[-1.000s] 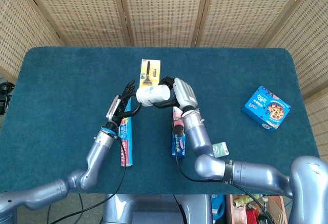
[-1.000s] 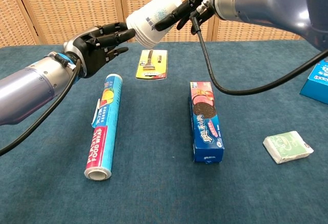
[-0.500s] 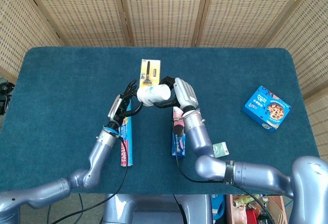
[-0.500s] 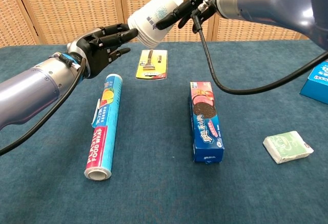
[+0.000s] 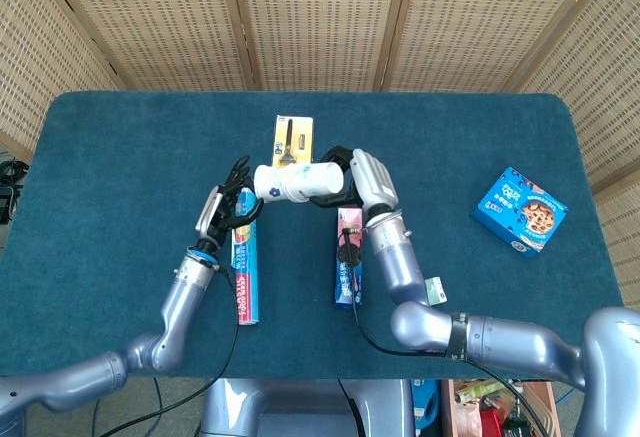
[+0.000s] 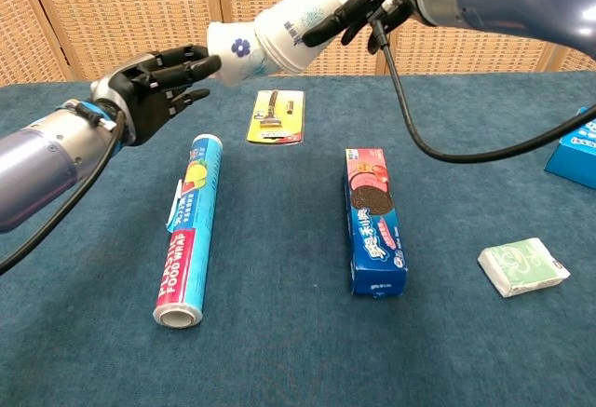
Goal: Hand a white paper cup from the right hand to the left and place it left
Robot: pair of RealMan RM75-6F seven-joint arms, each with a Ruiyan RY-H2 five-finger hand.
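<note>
One change vs 0.5 s earlier: second, flowered paper cup [image 6: 279,39] drawn partly out of the first by left hand [image 6: 154,81], now at its fingertips, off the table. Right hand [image 6: 372,2] gripped the base end; left hand was holding the flowered cup by its rim. Handover looked under way, not done. Readable: "FOOD WRAP" on roll [image 6: 189,230] at 7 o'clock of cup; cookie box [image 6: 374,223] text illegible; cup had blue print.

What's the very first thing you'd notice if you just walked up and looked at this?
The white paper cup, held sideways in the air over the middle of the blue table by the right hand, its open end pointing at the left hand, which is pulling a second, flowered cup out of it. Below lie a food wrap roll and a cookie box, side by side.
</note>
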